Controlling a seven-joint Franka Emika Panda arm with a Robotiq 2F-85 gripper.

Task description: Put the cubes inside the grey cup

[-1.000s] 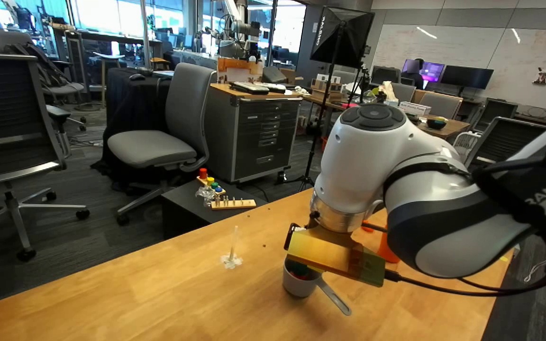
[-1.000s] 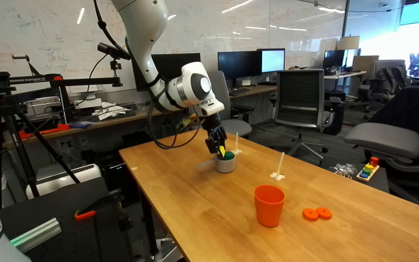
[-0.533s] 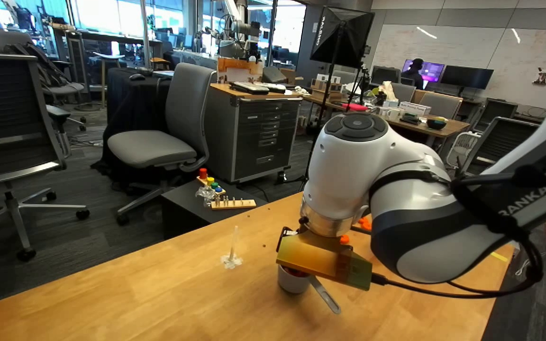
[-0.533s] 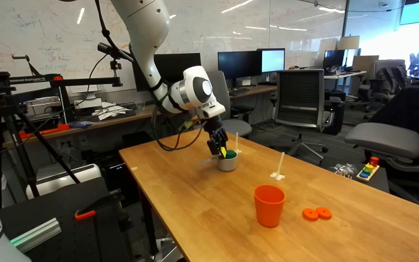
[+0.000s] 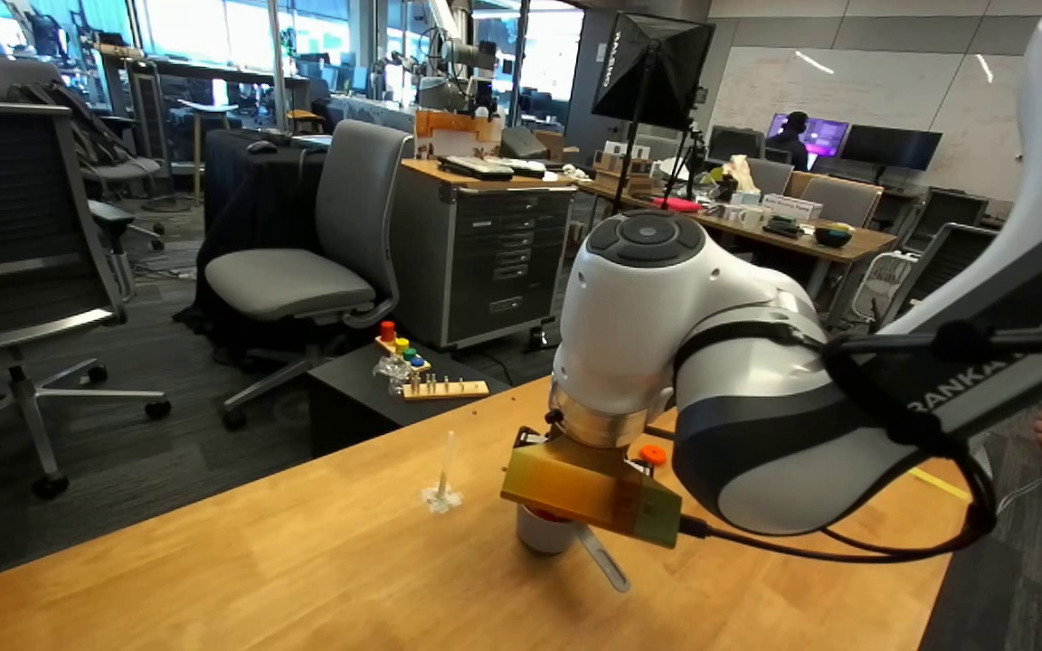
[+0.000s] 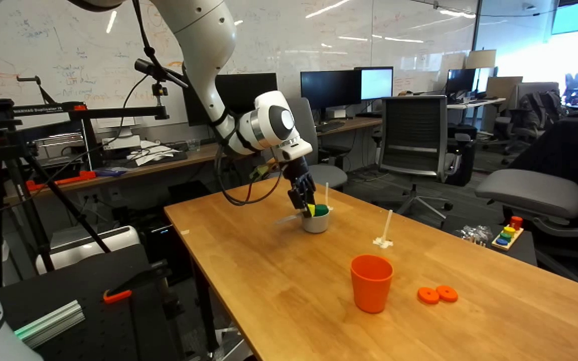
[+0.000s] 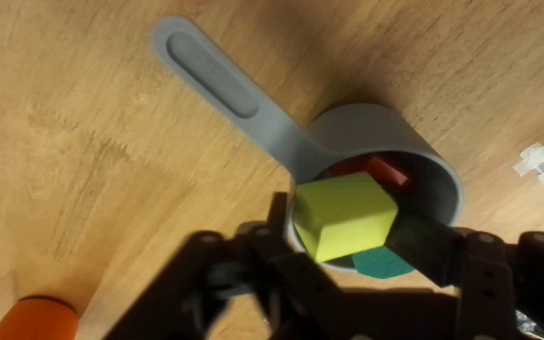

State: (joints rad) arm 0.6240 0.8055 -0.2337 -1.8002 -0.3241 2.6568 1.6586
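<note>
Between the parted fingers (image 7: 425,248), at the mouth of the grey cup (image 7: 361,125), sits the yellow cube (image 7: 347,215), rim showing between it and the blurred finger. Tabletop (image 7: 88,85) spreads around the cup and its handle (image 7: 210,71), with a white stick (image 6: 326,194) near, toward the edge. Plain and sharp-cornered, the yellow cube partly hides a red block (image 7: 386,171) and a green block (image 7: 381,263).

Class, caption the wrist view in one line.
Open gripper flanking a yellow cube at the mouth of the grey cup, red block and green block inside.
</note>
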